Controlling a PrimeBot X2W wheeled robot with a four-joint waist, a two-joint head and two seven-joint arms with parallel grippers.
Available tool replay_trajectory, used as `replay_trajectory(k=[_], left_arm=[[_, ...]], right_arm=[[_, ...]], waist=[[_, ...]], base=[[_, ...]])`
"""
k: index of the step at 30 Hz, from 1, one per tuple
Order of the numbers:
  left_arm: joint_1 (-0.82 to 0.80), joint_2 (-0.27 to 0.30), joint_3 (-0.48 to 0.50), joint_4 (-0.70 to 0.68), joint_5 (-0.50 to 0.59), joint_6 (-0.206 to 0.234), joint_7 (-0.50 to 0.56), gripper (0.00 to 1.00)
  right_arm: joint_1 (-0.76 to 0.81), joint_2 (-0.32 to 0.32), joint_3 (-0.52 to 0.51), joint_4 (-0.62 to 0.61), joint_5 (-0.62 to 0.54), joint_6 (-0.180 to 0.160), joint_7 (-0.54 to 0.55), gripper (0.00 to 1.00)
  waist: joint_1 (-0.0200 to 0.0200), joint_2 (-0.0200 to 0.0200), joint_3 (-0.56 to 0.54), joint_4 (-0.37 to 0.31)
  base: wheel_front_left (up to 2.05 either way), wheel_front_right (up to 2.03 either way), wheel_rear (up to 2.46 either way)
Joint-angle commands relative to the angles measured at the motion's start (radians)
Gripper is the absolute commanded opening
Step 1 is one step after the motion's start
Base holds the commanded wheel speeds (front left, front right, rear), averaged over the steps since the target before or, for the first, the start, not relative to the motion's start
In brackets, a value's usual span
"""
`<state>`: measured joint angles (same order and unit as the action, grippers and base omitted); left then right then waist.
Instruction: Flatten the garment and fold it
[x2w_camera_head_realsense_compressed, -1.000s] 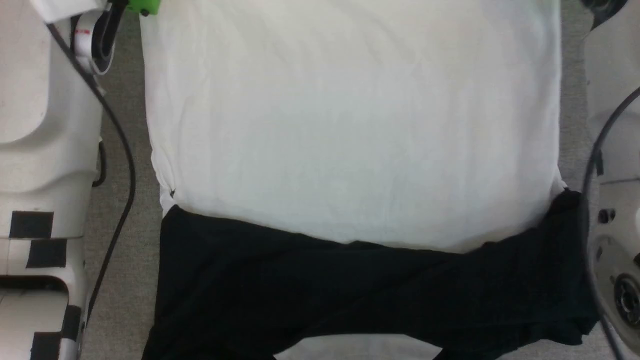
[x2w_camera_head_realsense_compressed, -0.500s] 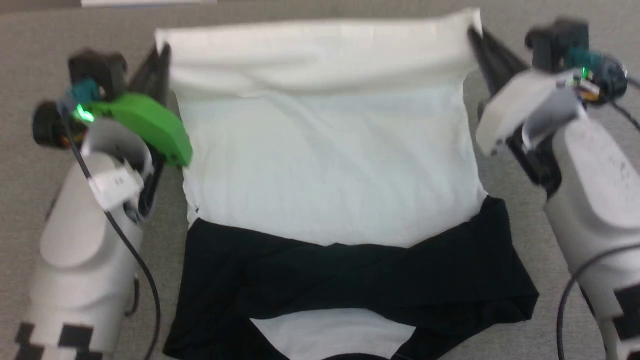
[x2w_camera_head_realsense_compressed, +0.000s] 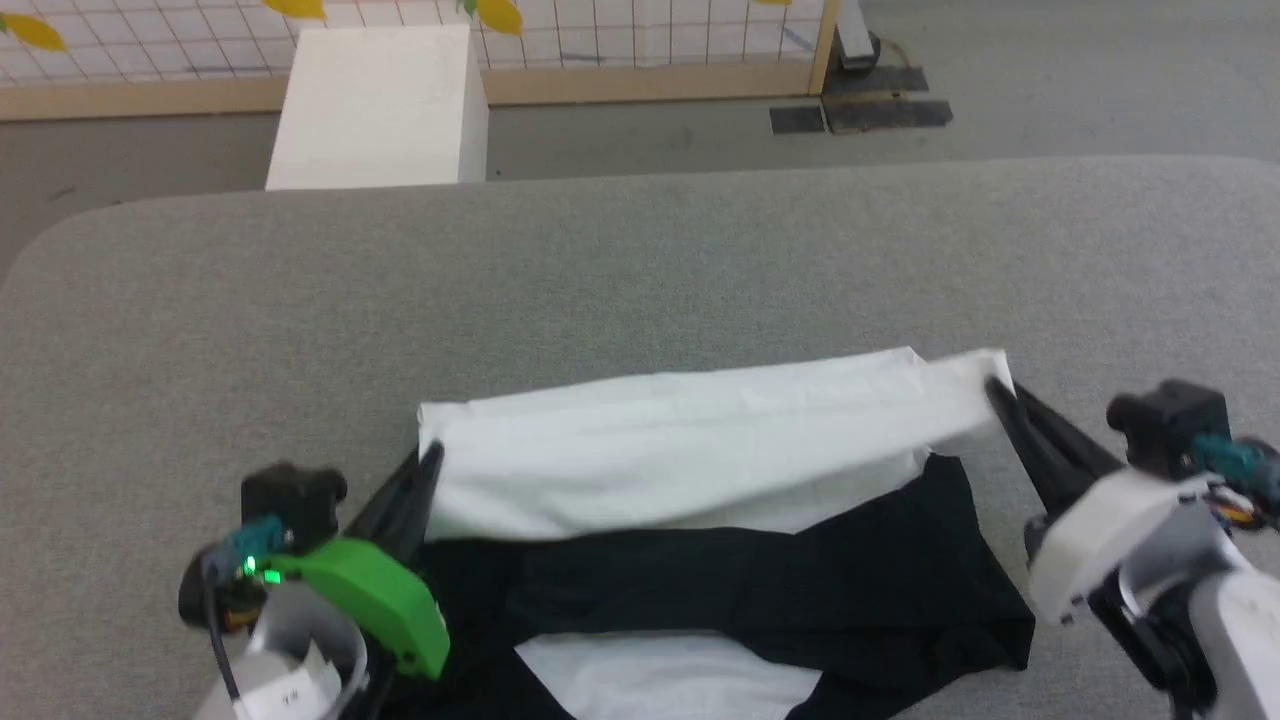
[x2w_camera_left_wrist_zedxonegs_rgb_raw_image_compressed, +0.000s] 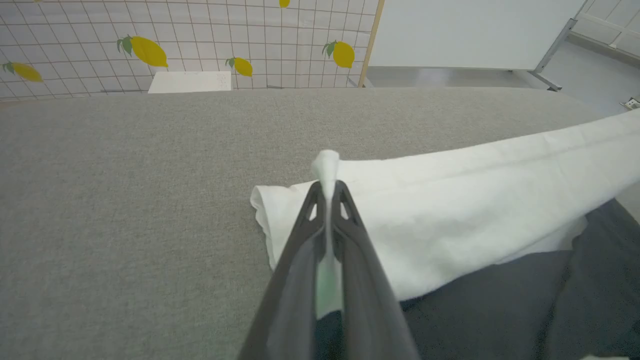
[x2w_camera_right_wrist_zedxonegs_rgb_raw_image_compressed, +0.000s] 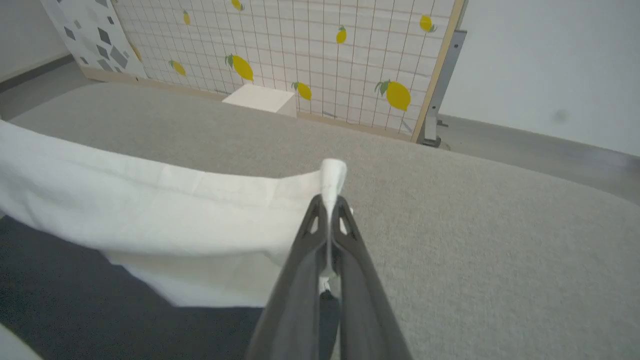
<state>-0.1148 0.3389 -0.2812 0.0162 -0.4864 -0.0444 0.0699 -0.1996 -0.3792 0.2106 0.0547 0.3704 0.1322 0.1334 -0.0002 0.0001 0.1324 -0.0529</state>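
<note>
- Shirt (x2w_camera_head_realsense_compressed: 700, 450): near edge cut off by the head view's bottom; both arms partly out of frame.
- Left hand (x2w_camera_head_realsense_compressed: 430, 458) clamped shut on the white fold's left corner, right hand (x2w_camera_head_realsense_compressed: 995, 388) on its right corner.
- Fold spans between them, over the black sleeves, on the grey counter (x2w_camera_head_realsense_compressed: 600, 270).
- Both hands raised, fingers angled inward.

Head camera tilts up, so the far end of the desk (x2w_camera_head_realsense_compressed: 600, 260) comes into frame. Left claw (x2w_camera_head_realsense_compressed: 432, 457) and right claw (x2w_camera_head_realsense_compressed: 993, 386) carry the garment (x2w_camera_head_realsense_compressed: 700, 450) by its white corners back toward the black sleeves (x2w_camera_head_realsense_compressed: 750, 590). The long white panel is now a short doubled band.
</note>
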Motion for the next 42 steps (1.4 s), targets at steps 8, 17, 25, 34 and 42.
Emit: replay_trajectory(k=[8, 17, 25, 34, 42], left_arm=[[0.193, -0.04, -0.006, -0.077, -0.054, 0.049, -0.025, 0.0], [0.252, -0.037, -0.037, 0.029, -0.071, 0.029, -0.02, 0.0], [0.269, -0.058, -0.041, 0.138, -0.1, 0.034, -0.016, 0.17], [0.251, -0.063, 0.006, 0.115, -0.083, 0.062, -0.14, 1.0], [0.155, -0.09, 0.047, 0.123, 0.001, 0.09, -0.314, 1.0]], right_arm=[[0.285, 0.111, -0.183, -0.196, -0.065, -0.002, 0.155, 0.0], [0.442, 0.211, -0.261, -0.217, -0.098, -0.002, 0.311, 0.0], [0.465, 0.245, -0.268, -0.154, -0.094, -0.002, 0.375, 1.0], [0.451, 0.301, -0.366, -0.19, -0.057, -0.002, 0.3, 1.0], [0.356, 0.328, -0.398, -0.124, -0.05, -0.002, 0.214, 1.0]], waist=[[0.0002, -0.0001, -0.039, 0.047], [0.0002, -0.0001, -0.032, 0.047], [0.0002, -0.0001, -0.023, 0.041], [0.0002, -0.0001, -0.051, 0.062], [0.0002, -0.0001, -0.072, 0.082]], base=[[0.0, 0.0, 0.0], [0.0, 0.0, 0.0], [0.0, 0.0, 0.0], [0.0, 0.0, 0.0], [0.0, 0.0, 0.0]])
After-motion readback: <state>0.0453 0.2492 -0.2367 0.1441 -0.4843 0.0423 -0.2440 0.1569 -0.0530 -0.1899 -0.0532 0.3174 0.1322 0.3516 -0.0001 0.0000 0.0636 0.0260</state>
